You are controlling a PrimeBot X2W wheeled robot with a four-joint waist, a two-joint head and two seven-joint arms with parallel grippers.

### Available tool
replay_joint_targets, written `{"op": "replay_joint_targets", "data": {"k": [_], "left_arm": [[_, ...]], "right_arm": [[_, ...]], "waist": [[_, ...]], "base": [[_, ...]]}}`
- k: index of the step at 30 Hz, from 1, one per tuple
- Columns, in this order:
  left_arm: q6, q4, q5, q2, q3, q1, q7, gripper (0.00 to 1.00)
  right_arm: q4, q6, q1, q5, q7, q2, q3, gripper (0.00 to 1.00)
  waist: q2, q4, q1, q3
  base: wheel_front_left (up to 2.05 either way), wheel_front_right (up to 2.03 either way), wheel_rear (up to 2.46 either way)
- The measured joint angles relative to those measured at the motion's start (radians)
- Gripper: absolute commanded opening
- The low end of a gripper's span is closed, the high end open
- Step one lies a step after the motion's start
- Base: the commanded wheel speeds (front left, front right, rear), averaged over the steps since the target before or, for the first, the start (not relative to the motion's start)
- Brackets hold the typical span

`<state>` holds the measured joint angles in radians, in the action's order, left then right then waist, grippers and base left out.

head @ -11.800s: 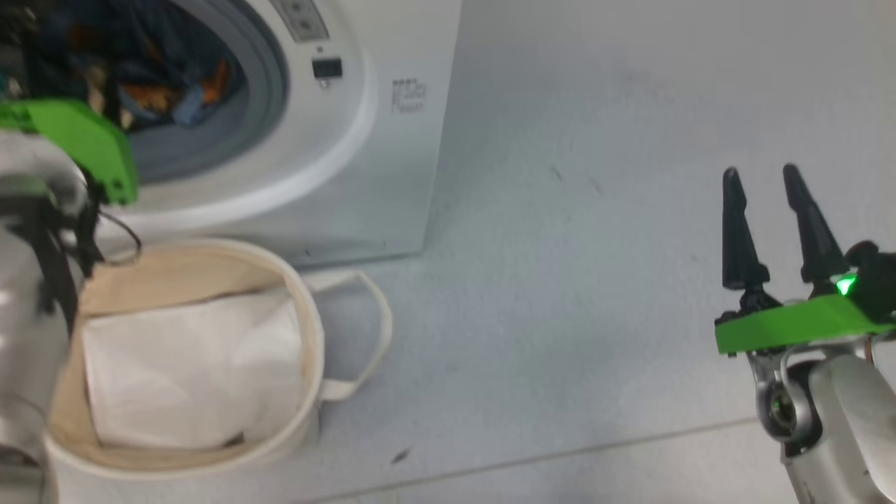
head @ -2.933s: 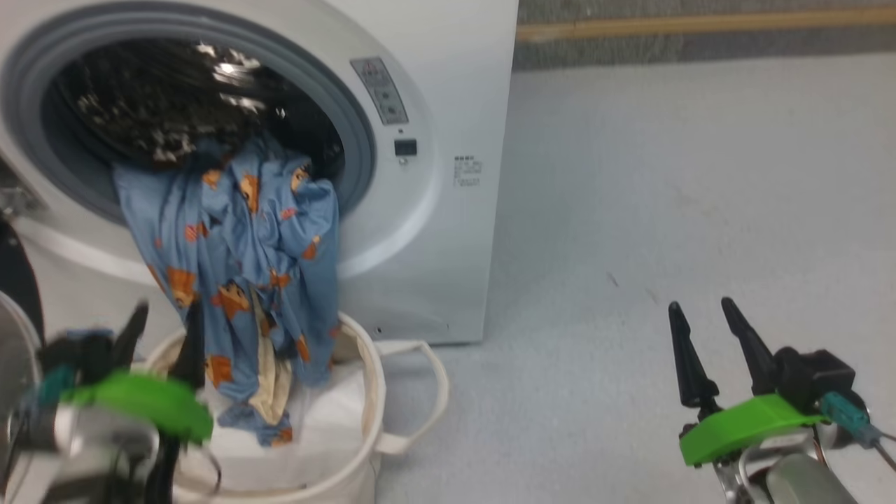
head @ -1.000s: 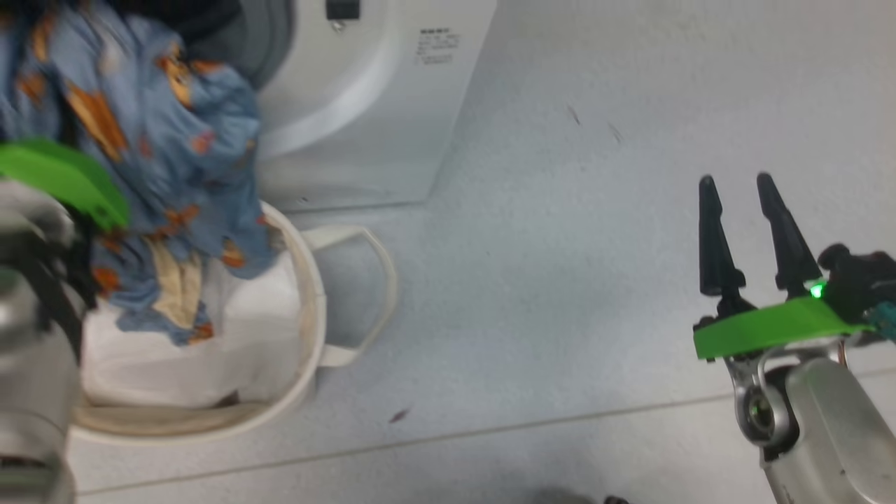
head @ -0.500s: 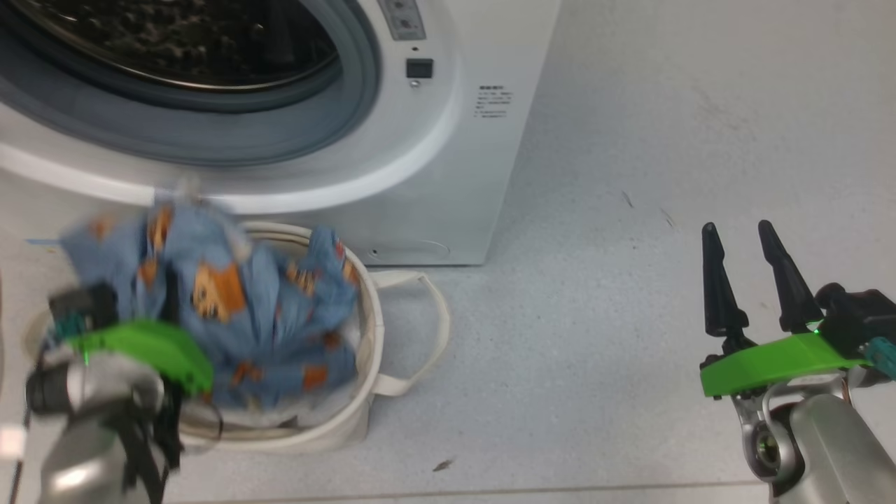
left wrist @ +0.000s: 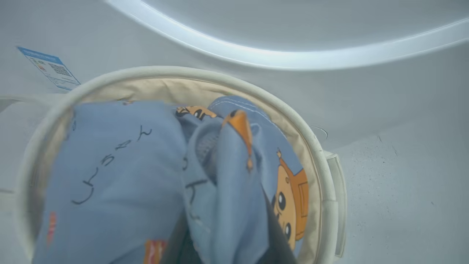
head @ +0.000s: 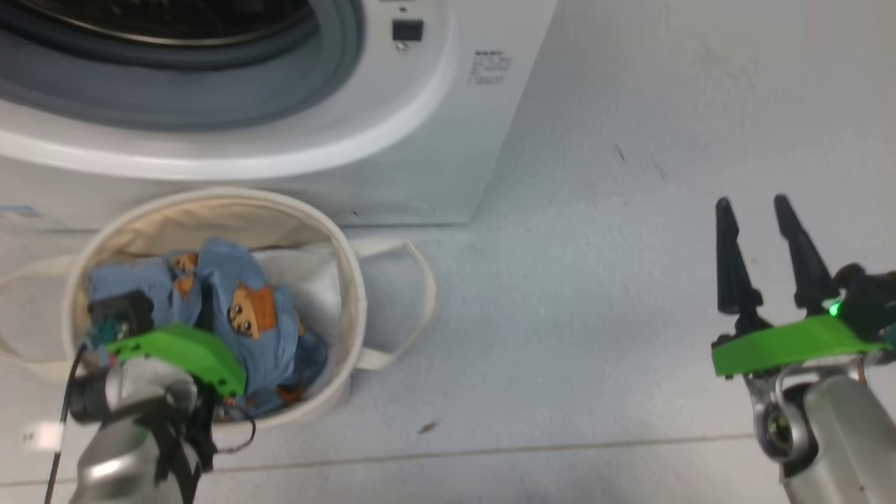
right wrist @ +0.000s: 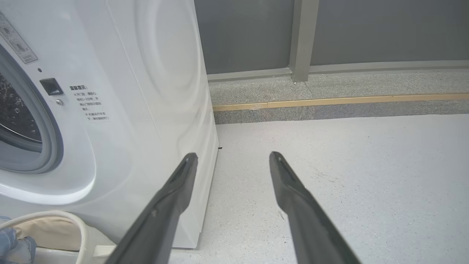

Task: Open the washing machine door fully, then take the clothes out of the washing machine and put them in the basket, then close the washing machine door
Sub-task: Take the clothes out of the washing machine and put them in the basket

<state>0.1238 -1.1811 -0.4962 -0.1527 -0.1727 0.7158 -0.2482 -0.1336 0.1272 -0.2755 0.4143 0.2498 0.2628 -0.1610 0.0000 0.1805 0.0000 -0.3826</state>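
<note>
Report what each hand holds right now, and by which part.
Left hand grips the clothes by a bunched fold of fabric, inside the basket. Right hand is open, holding nothing.

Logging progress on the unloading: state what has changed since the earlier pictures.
The blue fabric garment with orange cartoon figures came out of the drum of the white front-loading washing machine, hung over its lip, and now lies in the round cream canvas basket. The left gripper is still shut on it. Unchanged: the right gripper open above the floor, the plain white sheet in the basket.
</note>
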Motion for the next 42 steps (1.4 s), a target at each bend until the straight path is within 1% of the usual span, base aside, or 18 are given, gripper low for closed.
{"op": "replay_joint_targets", "data": {"k": [7,11,15,18,21,25,26,27,32,37,39,41,42], "left_arm": [[-0.001,-0.068,-0.001,-0.001,-0.012,0.131,0.016,0.00],[-0.037,-0.099,-0.021,-0.032,0.006,0.167,0.082,0.00],[-0.076,-0.111,-0.039,-0.064,0.024,0.169,0.121,0.00],[-0.091,-0.114,-0.052,-0.078,0.031,0.175,0.148,0.00],[-0.099,-0.115,-0.053,-0.092,0.031,0.189,0.143,0.00],[-0.103,-0.115,-0.053,-0.101,0.031,0.197,0.104,0.00],[-0.103,-0.115,-0.053,-0.100,0.032,0.197,0.100,0.69],[-0.100,-0.115,-0.057,-0.100,0.032,0.196,0.098,1.00],[-0.103,-0.116,-0.062,-0.099,0.028,0.188,0.056,1.00],[-0.088,-0.106,-0.016,-0.101,-0.014,0.179,0.007,1.00],[-0.088,-0.077,-0.006,-0.104,-0.015,0.176,-0.001,1.00],[-0.088,0.002,-0.004,-0.112,-0.003,0.162,-0.001,1.00],[-0.088,0.002,-0.004,-0.112,-0.003,0.162,-0.001,1.00]], "right_arm": [[0.047,0.000,-0.056,0.004,0.000,0.001,0.024,1.00],[0.063,0.000,-0.087,0.010,0.000,0.001,0.025,1.00],[0.077,0.000,-0.110,0.010,0.000,0.000,0.027,1.00],[0.082,0.000,-0.119,0.008,0.000,0.000,0.026,1.00],[0.086,0.000,-0.129,0.008,0.000,-0.002,0.022,1.00],[0.089,0.000,-0.141,0.005,0.000,-0.002,0.023,1.00],[0.089,0.000,-0.141,0.001,0.000,-0.003,0.022,1.00],[0.087,0.000,-0.141,0.000,0.000,-0.003,0.019,1.00],[0.072,0.000,-0.141,-0.001,0.000,-0.003,0.004,1.00],[0.056,0.000,-0.141,-0.010,0.000,-0.003,-0.013,1.00],[0.048,0.000,-0.140,-0.010,0.000,-0.003,-0.018,1.00],[0.040,0.000,-0.135,-0.010,0.000,-0.003,-0.018,1.00],[0.040,0.000,-0.135,-0.010,0.000,-0.003,-0.018,1.00]], "waist": [[0.0000,0.036,0.0000,-0.113],[0.0000,0.061,0.0000,-0.182],[0.0000,0.089,0.0000,-0.241],[0.0000,0.108,0.0000,-0.281],[0.0000,0.125,0.0001,-0.315],[-0.0001,0.138,0.0001,-0.330],[-0.0001,0.138,0.0001,-0.326],[0.0000,0.135,0.0000,-0.314],[0.0000,0.124,0.0000,-0.269],[0.0000,0.111,0.0000,-0.210],[0.0000,0.104,0.0000,-0.184],[0.0000,0.094,0.0000,-0.155],[0.0000,0.094,0.0000,-0.155]], "base": [[0.00,0.00,0.00],[0.00,0.00,0.00],[0.00,0.00,0.00],[0.00,0.00,0.00],[0.00,0.00,0.00],[0.00,0.00,0.00],[0.00,0.00,0.00],[0.00,0.00,0.00],[0.00,0.00,0.00],[0.00,0.00,0.00],[0.00,0.00,0.00],[0.00,0.00,0.00],[0.00,0.00,0.00]]}}
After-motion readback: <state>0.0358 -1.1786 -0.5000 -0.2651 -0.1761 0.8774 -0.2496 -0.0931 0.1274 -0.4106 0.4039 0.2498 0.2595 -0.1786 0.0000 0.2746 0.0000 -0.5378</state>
